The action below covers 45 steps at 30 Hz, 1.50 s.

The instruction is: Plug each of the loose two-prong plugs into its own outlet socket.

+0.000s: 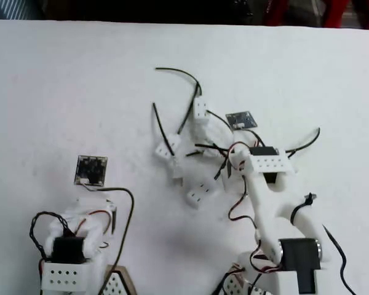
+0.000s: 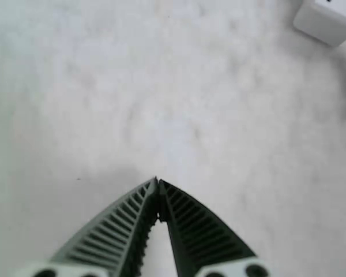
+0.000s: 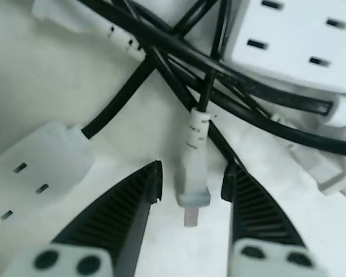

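My right gripper is open over the cable tangle, and a white two-prong plug lies between its fingers without touching them, prongs toward the wrist. White outlet sockets lie on either side, one close by and one farther off. In the high view three outlet sockets lie mid-table among black cords, with the right arm stretched toward them. My left gripper is shut on nothing above bare table, and the corner of an outlet socket shows well beyond its tips.
Black cords cross over each other around the plug, and another white plug lies just outside one finger. The left arm sits at the near left edge. The white table is bare on its far side, with a small dark circuit board on its left.
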Available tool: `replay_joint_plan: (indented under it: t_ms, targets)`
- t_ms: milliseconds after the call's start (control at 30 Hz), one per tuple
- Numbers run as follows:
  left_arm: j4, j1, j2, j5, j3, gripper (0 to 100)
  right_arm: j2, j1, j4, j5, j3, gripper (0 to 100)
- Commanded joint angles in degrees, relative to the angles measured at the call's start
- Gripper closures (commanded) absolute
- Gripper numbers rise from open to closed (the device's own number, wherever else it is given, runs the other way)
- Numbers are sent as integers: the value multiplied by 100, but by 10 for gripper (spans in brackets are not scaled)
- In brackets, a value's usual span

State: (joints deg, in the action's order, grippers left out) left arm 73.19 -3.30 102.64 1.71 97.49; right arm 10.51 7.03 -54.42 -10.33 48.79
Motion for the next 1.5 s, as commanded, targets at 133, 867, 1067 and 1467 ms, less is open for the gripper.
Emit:
replay_joint_plan:
  t_ms: [133,867,1067,1467]
  targets:
    - [9,31,101,44,-44,976,-66,-57,154,26,-229,830]
    - [9,31,101,44,-44,976,892,-40,-259,26,-255,982]
    - [-18,22,110,53,-185,976,2607,-22,-1174,26,-255,982]
    - [-44,31,110,53,-1055,976,5385,1138,-1420,79,149,982]
